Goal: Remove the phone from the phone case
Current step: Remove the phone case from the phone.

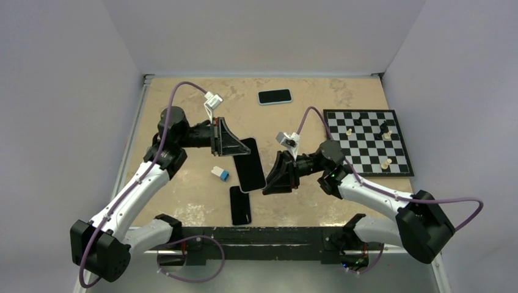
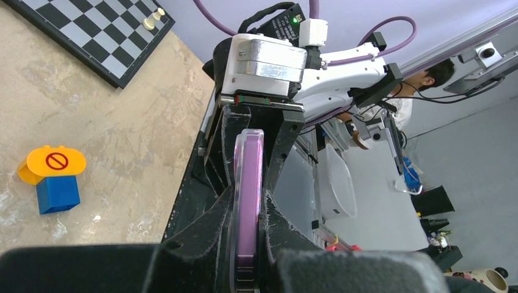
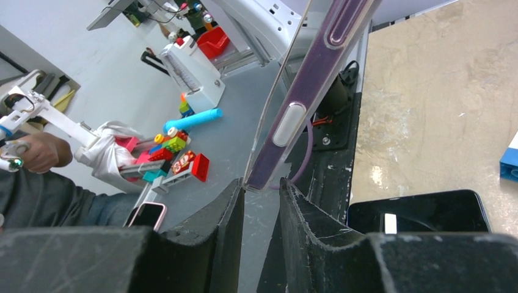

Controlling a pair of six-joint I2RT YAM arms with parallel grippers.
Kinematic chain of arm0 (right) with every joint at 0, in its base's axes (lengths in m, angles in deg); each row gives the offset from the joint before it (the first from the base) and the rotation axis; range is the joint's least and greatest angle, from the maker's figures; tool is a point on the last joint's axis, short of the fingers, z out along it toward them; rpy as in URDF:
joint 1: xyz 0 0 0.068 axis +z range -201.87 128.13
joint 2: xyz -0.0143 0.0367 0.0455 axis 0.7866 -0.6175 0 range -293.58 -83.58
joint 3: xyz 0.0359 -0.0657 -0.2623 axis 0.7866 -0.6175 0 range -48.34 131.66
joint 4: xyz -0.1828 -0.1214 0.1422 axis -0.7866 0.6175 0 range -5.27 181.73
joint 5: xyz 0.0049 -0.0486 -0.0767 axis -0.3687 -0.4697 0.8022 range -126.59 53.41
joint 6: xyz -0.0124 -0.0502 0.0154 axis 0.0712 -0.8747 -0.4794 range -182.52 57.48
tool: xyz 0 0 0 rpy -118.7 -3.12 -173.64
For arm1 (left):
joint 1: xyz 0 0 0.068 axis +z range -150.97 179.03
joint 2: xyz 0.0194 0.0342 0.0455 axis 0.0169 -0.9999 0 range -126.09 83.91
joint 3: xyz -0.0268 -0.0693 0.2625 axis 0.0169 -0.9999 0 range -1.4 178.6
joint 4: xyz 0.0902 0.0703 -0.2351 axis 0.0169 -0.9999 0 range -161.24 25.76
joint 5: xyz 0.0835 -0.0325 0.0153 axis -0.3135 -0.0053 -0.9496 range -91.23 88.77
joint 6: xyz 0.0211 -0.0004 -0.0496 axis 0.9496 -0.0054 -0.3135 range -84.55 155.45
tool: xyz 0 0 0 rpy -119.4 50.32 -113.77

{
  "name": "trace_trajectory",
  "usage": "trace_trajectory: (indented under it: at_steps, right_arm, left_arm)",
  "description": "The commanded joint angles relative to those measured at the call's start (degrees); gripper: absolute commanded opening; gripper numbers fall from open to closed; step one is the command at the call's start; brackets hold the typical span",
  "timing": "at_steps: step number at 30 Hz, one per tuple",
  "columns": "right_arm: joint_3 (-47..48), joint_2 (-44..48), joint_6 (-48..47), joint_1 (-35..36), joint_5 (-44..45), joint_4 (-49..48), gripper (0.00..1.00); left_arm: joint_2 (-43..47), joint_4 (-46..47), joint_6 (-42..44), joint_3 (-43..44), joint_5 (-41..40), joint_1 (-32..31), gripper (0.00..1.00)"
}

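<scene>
the left claw [image 1: 235, 145] is clamped tight on the phone case [image 1: 250, 165], pinching its upper end across the flat faces. the left wrist view looks straight down the edge: a clear shell with the purple side of the phone [image 2: 249, 201] seated inside it, so phone and case are together. the pair is held in the air above the middle of the desk [image 1: 183, 110], slanting from the left claw down toward the right one.

the right claw [image 1: 275, 177] sits at the case's lower right end. in its own view the two fingers [image 3: 229, 213] stand close on either side of the case's bottom corner [image 3: 259, 180], with only a narrow gap (whether they actually press on it i cannot tell).

a second dark phone [image 1: 240, 205] lies flat on the desk just below the held one, and a third with a pale rim [image 1: 274, 96] rests near the far edge. a small blue block [image 1: 220, 174] sits just left of the case. a chessboard [image 1: 366, 141] with a few pieces lies to the right.
</scene>
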Motion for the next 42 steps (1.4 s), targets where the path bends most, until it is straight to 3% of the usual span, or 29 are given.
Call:
trace_trajectory:
  at_steps: [1, 9, 11, 14, 17, 21, 24, 28, 32, 38, 42]
  right_arm:
    - [3.06, 0.06, 0.33, 0.52, -0.11, -3.11, 0.30]
    - [3.24, 0.83, -0.85, 1.23, 0.08, -1.51, 0.31]
    - [3.59, 0.67, -2.07, 1.39, 0.09, -0.31, 0.25]
    - [3.76, 0.61, -4.80, 2.03, -0.47, -0.35, 0.00]
    - [3.26, 3.27, -12.93, 3.86, 1.61, 0.80, 0.00]
    - [10.57, 7.78, -37.98, 9.38, 17.43, 23.10, 0.00]
    - [16.47, 5.89, -44.86, 9.86, 22.45, 28.02, 0.00]
    - [21.49, 3.39, -48.65, 9.86, 27.69, 30.69, 0.00]
    - [22.93, 3.64, -49.95, 9.86, 37.14, 31.53, 0.00]
    - [16.04, 9.10, -48.13, 10.09, 60.28, 24.82, 0.00]
    - [13.69, 12.54, -51.86, 11.01, 64.69, 23.39, 0.00]
  left_arm:
    - [0.81, 2.85, -0.38, 2.87, 1.31, -0.17, 0.00]
    - [0.85, 0.34, 1.46, 3.64, 1.02, -0.17, 0.00]
    - [1.02, 0.37, 1.45, 3.78, 1.28, -0.17, 0.00]
    - [1.40, 0.65, 0.43, 3.81, 1.71, -0.17, 0.00]
    - [1.12, 4.27, -4.09, 3.29, 2.62, -0.24, 0.00]
    - [0.06, 14.65, -13.28, 0.61, 3.65, -0.52, 0.00]
    - [-1.70, 23.82, -21.05, -1.76, 4.11, -0.53, 0.00]
    - [-3.32, 30.60, -26.63, -3.50, 3.63, -0.61, 0.00]
    - [-3.46, 29.40, -25.50, -4.10, 2.24, -0.62, 0.00]
    - [-3.43, 24.11, -22.75, -4.81, -2.76, -0.62, 0.00]
    - [-6.27, 29.68, -27.29, -6.75, -3.74, -1.21, 0.00]
